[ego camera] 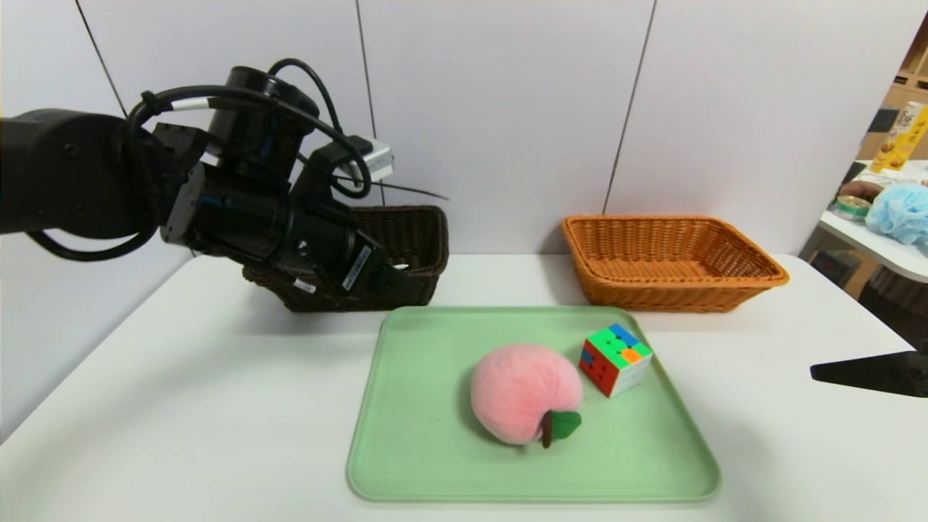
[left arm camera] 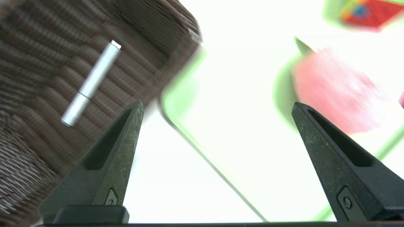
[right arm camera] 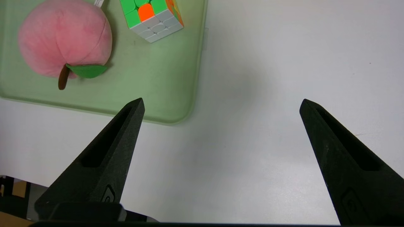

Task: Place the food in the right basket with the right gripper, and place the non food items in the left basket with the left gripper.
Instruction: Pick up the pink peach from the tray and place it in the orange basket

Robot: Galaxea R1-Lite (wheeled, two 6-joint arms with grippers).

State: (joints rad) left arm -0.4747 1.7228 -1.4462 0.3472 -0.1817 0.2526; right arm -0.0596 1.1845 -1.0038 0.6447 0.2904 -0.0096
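The left gripper (left arm camera: 217, 108) has its jaws spread wide and holds nothing. In the left wrist view the two dark fingers (left arm camera: 107, 157) frame white table (left arm camera: 167, 189) and the corner of the green tray (left arm camera: 181, 85). In the head view this gripper (ego camera: 395, 279) is in the left part of the frame, just in front of the dark brown basket (ego camera: 413, 232) and near the tray's (ego camera: 406, 449) back left corner.

The right gripper (right arm camera: 221, 105) is also released, with its jaws far apart and empty. In the right wrist view its fingers (right arm camera: 104, 164) hang over bare table (right arm camera: 268, 126), just outside the tray's (right arm camera: 157, 91) rounded corner. In the head view only a dark tip (ego camera: 870, 373) shows at the right edge of the frame, well apart from the tray.

The pink plush peach (ego camera: 525, 391) lies in the middle of the tray, its green leaf toward the lower edge of the frame. The colour cube (ego camera: 615, 359) stands just beside it, near the tray's right rim. The orange basket (ego camera: 670, 261) is behind the tray in the upper right and shows nothing inside.

Open white table lies at the left and at the right of the tray.

The left wrist view shows a silver cylinder (left arm camera: 91, 83) lying on the woven bottom of the dark basket (left arm camera: 38, 94); in the head view the arm covers all but its light tip. The same view shows the peach (left arm camera: 334, 91) and cube (left arm camera: 366, 12) only as blurred shapes, while the right wrist view shows the peach (right arm camera: 64, 37) and cube (right arm camera: 151, 17) clearly.
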